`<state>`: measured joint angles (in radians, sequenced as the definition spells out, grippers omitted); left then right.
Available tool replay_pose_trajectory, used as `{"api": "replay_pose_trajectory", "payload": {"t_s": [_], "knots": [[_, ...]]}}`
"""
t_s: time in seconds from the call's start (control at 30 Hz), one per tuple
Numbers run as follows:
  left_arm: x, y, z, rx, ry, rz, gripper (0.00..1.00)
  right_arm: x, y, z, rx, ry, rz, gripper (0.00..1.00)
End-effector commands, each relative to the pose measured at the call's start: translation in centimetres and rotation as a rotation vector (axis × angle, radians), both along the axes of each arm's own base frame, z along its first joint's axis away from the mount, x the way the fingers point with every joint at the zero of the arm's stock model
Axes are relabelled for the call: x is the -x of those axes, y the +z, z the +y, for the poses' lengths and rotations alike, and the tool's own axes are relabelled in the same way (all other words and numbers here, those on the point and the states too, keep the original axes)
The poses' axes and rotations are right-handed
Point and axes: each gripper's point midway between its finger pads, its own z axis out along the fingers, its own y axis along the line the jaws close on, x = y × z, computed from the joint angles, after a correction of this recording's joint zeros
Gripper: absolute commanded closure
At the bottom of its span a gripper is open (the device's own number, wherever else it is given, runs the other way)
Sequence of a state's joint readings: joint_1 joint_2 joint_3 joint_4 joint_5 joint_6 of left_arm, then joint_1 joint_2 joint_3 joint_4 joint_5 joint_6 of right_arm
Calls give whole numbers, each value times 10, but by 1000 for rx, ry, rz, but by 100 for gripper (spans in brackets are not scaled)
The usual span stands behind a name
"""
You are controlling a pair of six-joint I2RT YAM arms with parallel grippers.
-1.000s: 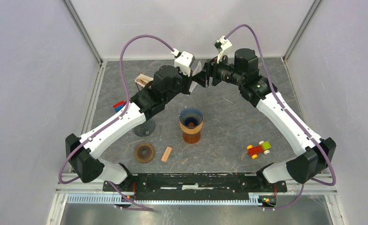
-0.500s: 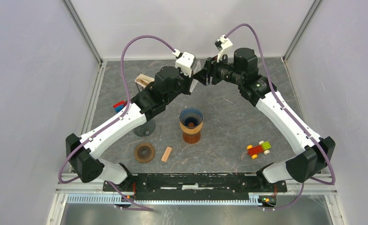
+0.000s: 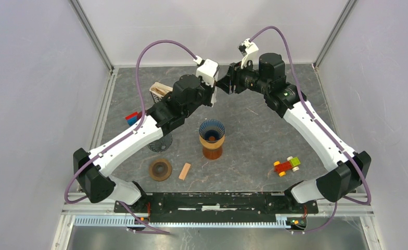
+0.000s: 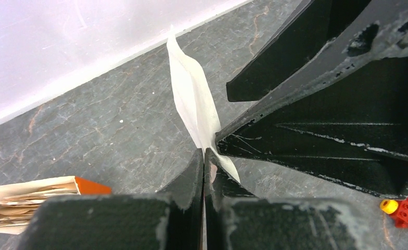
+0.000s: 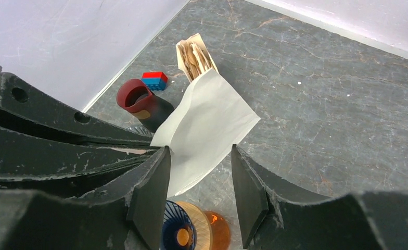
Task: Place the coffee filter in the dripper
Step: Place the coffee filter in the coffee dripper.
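Note:
A white paper coffee filter [image 4: 194, 99] hangs in the air at the back of the table. My left gripper [image 4: 204, 155] is shut on its lower corner. The right gripper [image 5: 201, 151] is open, both fingers on the same side of the filter [image 5: 207, 122], whose sheet lies against the left finger [image 5: 152, 187]. From above, the two grippers, left [image 3: 213, 94] and right [image 3: 224, 86], meet tip to tip and hide the filter. The dripper [image 3: 212, 136], a blue ribbed cone on an amber stand, sits mid-table, and the right wrist view shows the dripper [image 5: 189, 232] below the jaws.
A holder of spare filters [image 3: 159, 91] stands at the back left, with a red and blue brick [image 3: 132, 117] near it. A dark glass [image 3: 160, 141], a brown ring [image 3: 161, 169] and a wooden block [image 3: 185, 171] lie front left. A toy car [image 3: 287, 165] lies front right.
The right gripper has stayed almost in place by the filter and its jaws have narrowed. The left gripper has kept hold of the filter and stayed almost in place.

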<state>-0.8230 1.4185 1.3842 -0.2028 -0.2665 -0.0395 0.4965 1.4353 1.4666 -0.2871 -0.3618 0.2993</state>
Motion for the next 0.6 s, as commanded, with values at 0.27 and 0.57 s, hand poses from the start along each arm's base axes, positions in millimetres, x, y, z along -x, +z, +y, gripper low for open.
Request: {"api": "replay_pose_trajectory", "payload": {"t_s": [0.27,0.57], "knots": [[-5,12,-7,-87,28,-125,98,5,26,7,-67,48,-40,54],[-7,14,-4,-88,53,-133,98,2,18,3,-43,22,-34,63]]}}
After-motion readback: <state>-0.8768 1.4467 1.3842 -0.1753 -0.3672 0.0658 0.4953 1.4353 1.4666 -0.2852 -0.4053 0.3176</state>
